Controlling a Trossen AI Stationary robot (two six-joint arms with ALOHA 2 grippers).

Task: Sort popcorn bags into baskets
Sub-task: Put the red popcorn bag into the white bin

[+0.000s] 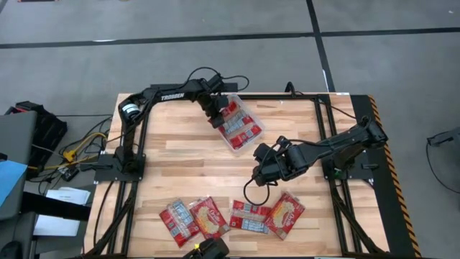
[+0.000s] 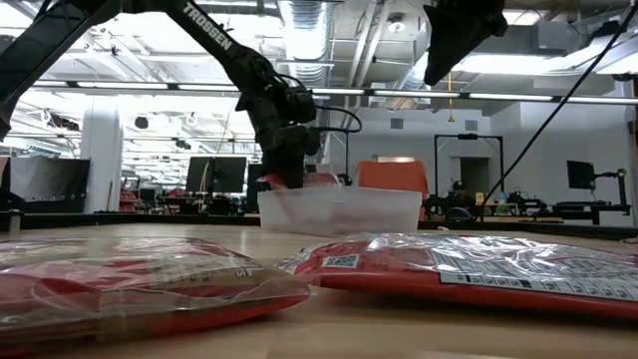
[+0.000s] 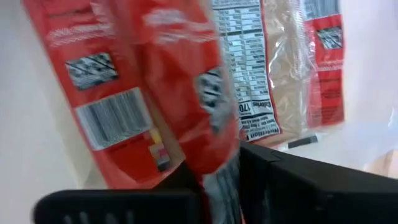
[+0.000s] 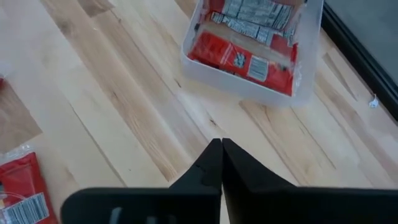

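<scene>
A butcher-block tabletop [image 1: 180,165] of pale and darker wood strips, edged by a black metal frame [image 1: 287,96], stands on a grey floor [image 1: 215,29] crossed by dark lines; at table height the room beyond is a wide workshop with exposed ceiling ducts, strip lights, monitors and benches. Cables and equipment [image 1: 43,144] lie on the floor at the tabletop's left side. One clear plastic tub [image 1: 248,142] sits near the tabletop's far edge, slightly left of centre, with red popcorn bags [image 1: 241,131] lying flat inside, too overlapped to count surely. Four more popcorn bags [image 1: 180,219] lie in a row along the near edge, in two touching pairs, some showing white label panels and others a yellow popcorn picture. The left gripper [image 1: 215,115] hangs over the tub's far-left corner, its fingers [image 3: 124,208] narrowed on one red bag [image 3: 180,93] that dangles above those already in the tub. The right gripper [image 1: 260,173] hovers above bare wood between the tub and the near row of bags, its fingers [image 4: 205,177] pressed together and holding nothing, with the tub just ahead of it.
</scene>
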